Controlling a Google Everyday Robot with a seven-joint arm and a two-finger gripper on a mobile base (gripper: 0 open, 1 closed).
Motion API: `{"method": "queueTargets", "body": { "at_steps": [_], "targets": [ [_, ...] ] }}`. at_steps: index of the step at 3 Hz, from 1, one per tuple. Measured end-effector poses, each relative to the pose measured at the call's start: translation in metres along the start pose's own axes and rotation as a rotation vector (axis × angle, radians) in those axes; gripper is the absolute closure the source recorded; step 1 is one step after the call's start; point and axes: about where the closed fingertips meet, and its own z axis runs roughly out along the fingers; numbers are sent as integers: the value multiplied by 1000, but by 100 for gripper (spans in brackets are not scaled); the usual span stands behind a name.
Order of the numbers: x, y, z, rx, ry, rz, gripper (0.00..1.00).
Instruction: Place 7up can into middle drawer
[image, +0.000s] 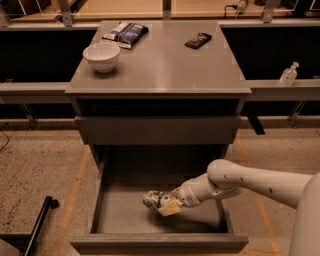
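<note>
The 7up can (153, 199), whitish-silver with green and red marks, lies on its side inside the open middle drawer (120, 212), low over its flat grey floor. My gripper (168, 204) reaches in from the right on a white arm and is opening on the can, its pale fingers around the can's right end. I cannot tell whether the can touches the floor.
A white bowl (101, 56), a dark snack bag (125, 33) and a small black object (198, 40) sit on the cabinet top. The top drawer (157, 129) is closed. A clear bottle (288, 74) stands on the right ledge. A black bar (39, 226) lies on the floor at left.
</note>
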Motion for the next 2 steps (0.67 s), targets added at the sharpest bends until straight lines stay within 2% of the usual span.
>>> {"method": "queueTargets", "body": {
  "at_steps": [2],
  "targets": [
    [41, -23, 33, 21, 71, 90, 36]
  ]
}}
